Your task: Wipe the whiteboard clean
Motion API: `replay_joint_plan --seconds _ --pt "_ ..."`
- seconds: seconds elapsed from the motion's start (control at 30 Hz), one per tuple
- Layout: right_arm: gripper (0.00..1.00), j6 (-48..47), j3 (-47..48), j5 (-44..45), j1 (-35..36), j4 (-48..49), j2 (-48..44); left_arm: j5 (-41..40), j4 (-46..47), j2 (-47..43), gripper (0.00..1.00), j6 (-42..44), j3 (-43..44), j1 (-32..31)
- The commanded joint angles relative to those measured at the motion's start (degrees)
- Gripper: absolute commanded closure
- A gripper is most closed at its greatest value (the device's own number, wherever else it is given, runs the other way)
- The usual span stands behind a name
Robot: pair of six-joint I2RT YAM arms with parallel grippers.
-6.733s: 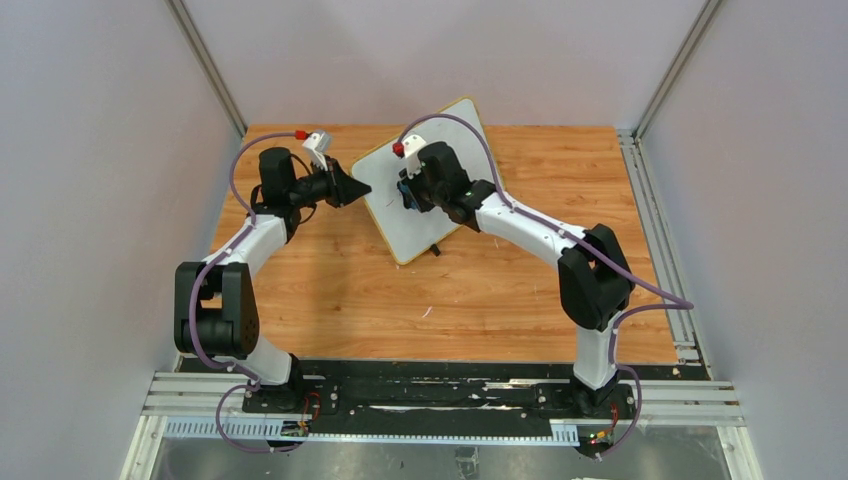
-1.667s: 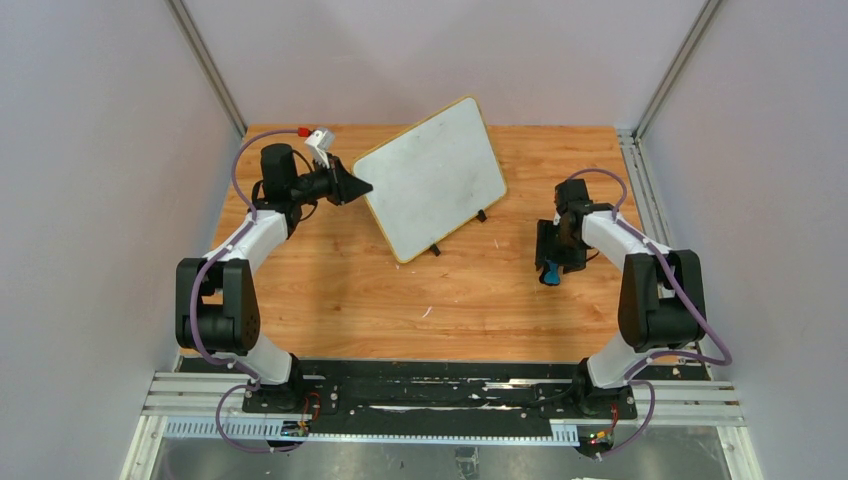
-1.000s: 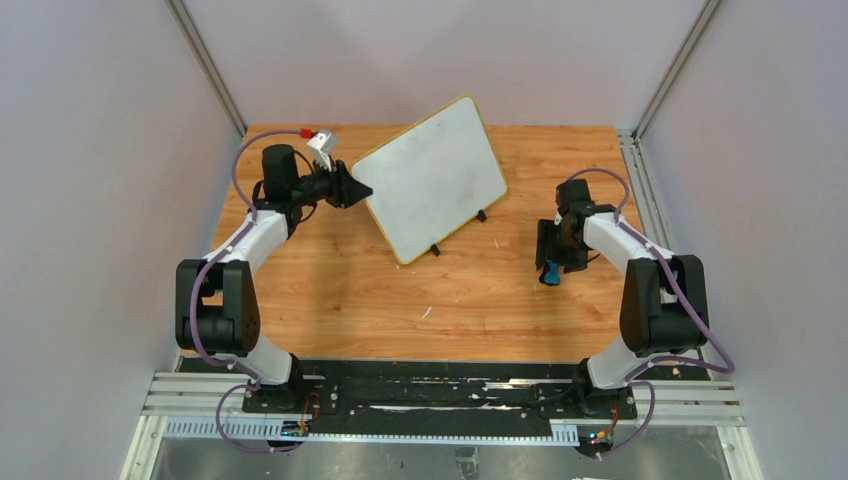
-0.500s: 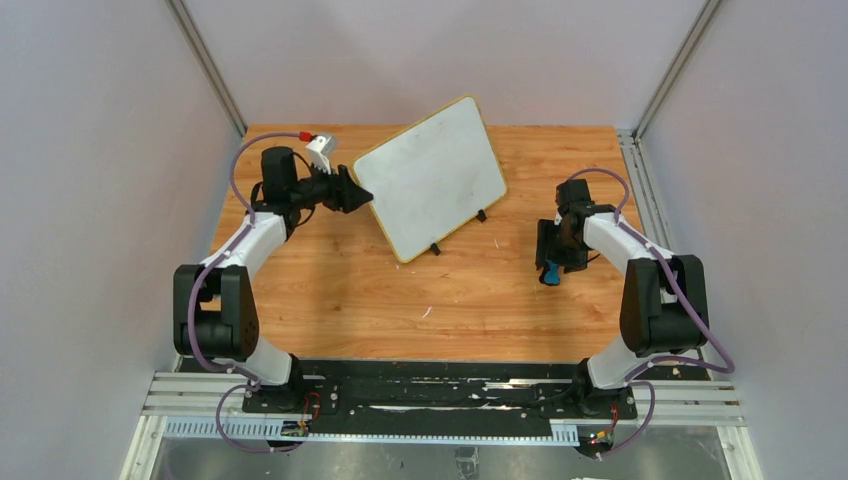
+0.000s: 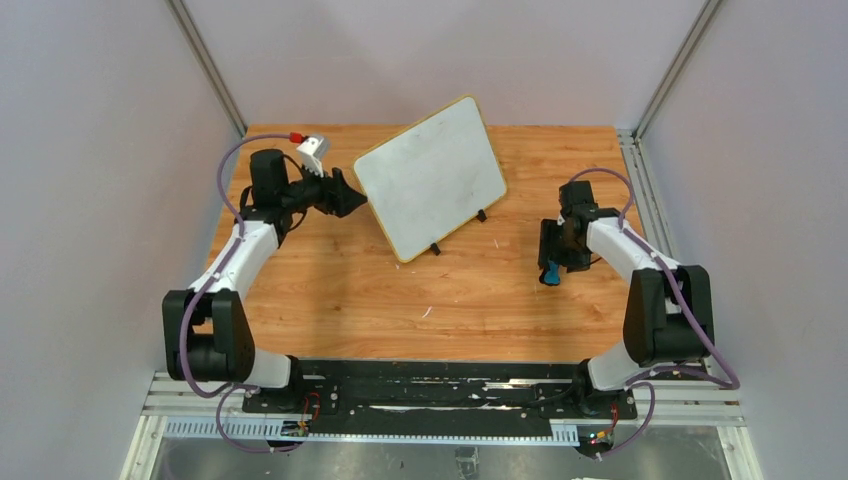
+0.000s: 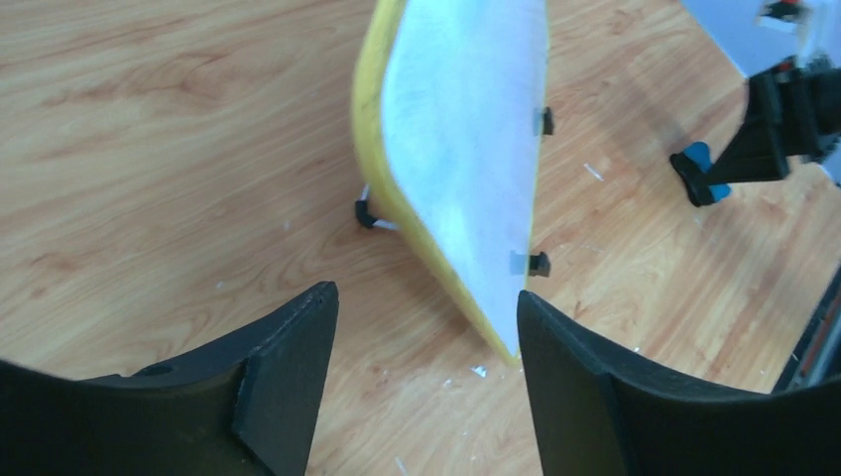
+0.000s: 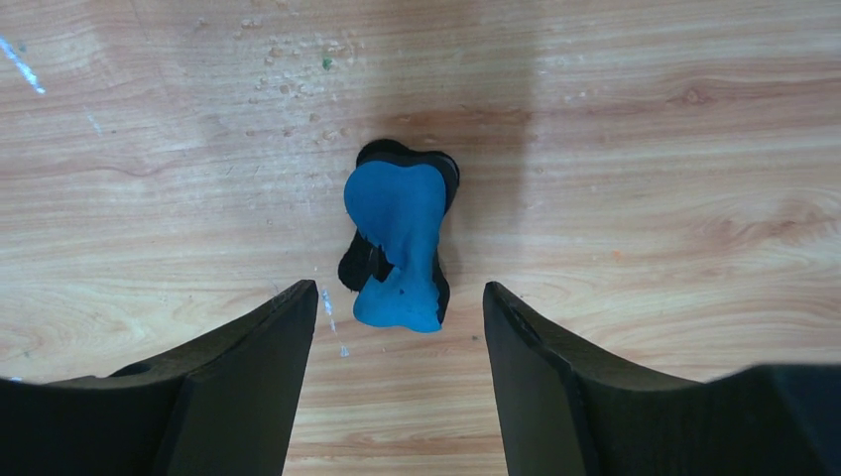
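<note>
The whiteboard (image 5: 430,175) stands tilted on small black feet at the back middle of the table, its yellow-framed face white with faint smears. In the left wrist view the whiteboard (image 6: 466,149) shows edge-on, its near corner just beyond my right finger. My left gripper (image 5: 348,196) (image 6: 424,296) is open just off the board's left edge, with nothing between its fingers. A blue and black eraser (image 5: 550,274) (image 7: 399,233) lies on the wood at the right. My right gripper (image 5: 552,256) (image 7: 397,288) hangs open over it, a finger on either side, not touching it.
The wooden table (image 5: 330,290) carries small white crumbs (image 5: 426,312) near the middle front. Grey walls and metal posts close in the left, right and back sides. A black rail with the arm bases runs along the near edge.
My left gripper has opened and drawn back a little to the left, away from the board's edge. The whiteboard, the eraser and my right gripper stay where they were.
</note>
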Motion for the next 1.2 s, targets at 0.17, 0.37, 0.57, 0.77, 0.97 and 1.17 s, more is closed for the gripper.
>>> replay_joint_plan --seconds 0.17,0.37,0.57,0.77,0.97,1.17 --pt "0.39 0.9 -3.6 6.1 0.8 3.8 -11.6 -14.1 -0.8 -5.9 0.17 2.6 -4.9 6.0" --pt "0.44 -2.0 -8.6 13.0 3.8 10.6 -16.7 -25.6 6.9 -11.1 0.02 5.0 -12.7 6.2" --pt "0.44 -7.9 -14.5 25.8 12.1 19.2 -22.9 -34.2 14.9 -13.6 0.02 3.9 -19.3 6.2" --pt "0.4 -6.9 -14.5 26.3 14.5 19.3 -24.7 -38.6 17.6 -13.1 0.02 2.5 -22.6 6.3" --pt "0.47 -0.5 -9.5 31.5 14.5 11.8 -20.2 -37.9 17.9 -13.7 0.02 2.9 -24.5 6.2" --pt "0.65 -2.6 -11.5 30.2 15.3 13.7 -19.2 -37.6 17.8 -13.5 0.02 2.9 -25.0 6.2"
